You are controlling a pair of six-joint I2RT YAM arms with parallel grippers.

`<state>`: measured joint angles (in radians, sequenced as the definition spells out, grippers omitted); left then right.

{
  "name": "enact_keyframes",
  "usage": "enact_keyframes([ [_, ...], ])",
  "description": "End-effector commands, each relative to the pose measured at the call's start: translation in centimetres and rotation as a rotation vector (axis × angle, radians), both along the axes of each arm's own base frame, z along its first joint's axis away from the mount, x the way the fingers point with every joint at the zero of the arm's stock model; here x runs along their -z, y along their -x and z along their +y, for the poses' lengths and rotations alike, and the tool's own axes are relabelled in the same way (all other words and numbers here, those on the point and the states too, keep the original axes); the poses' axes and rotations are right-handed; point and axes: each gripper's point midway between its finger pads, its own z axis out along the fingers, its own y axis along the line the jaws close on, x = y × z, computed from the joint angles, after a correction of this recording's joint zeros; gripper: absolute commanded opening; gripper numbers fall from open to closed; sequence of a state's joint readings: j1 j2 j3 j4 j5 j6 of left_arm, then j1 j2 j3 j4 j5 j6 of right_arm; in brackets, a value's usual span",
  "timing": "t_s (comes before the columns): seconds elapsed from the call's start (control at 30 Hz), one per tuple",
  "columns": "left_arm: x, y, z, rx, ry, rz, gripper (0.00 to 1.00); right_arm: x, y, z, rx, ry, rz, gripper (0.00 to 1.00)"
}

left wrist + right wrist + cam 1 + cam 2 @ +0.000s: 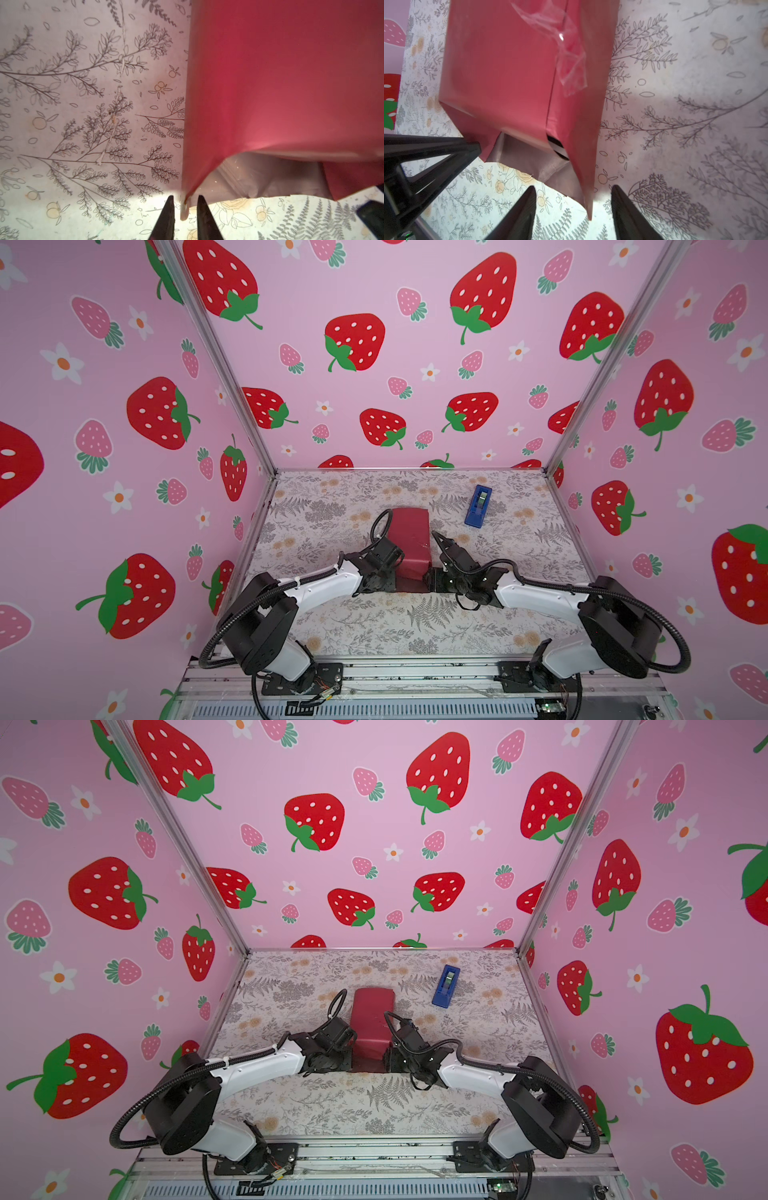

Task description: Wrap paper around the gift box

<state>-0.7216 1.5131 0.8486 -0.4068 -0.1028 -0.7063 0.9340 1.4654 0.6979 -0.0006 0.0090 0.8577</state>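
Folding the open near end of the paper, with the gift box hidden inside at the middle of the desk, pinch each loose corner squarely: your left fingers stand slightly apart astride one, your right fingers wide apart around the other.

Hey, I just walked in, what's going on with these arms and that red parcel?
Two robot arms are wrapping a gift box. The red paper is already folded around it, the top seam held by clear tape, and the box itself is hidden. The near end is open. The left tool and right tool each straddle a loose paper corner there, jaws open. A blue tape dispenser lies farther back.
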Motion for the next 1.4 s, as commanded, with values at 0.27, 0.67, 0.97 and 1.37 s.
enact_keyframes([
  [0.27, -4.9, -1.4, 0.5, -0.016, 0.051, -0.100, 0.25, 0.6, -3.5, 1.2, 0.066, 0.080, -0.046, 0.65],
  [0.67, -3.2, -2.4, 2.4, -0.065, 0.153, -0.010, 0.19, 1.2, -4.5, 1.0, 0.084, 0.091, -0.045, 0.59],
  [0.97, -1.4, -3.2, 0.6, -0.045, 0.201, 0.047, 0.14, 1.7, -4.7, 1.4, 0.070, 0.090, -0.029, 0.48],
  [1.37, -0.9, -3.2, -1.3, -0.033, 0.309, 0.080, 0.12, 1.8, -4.4, 1.6, 0.054, 0.078, -0.018, 0.42],
])
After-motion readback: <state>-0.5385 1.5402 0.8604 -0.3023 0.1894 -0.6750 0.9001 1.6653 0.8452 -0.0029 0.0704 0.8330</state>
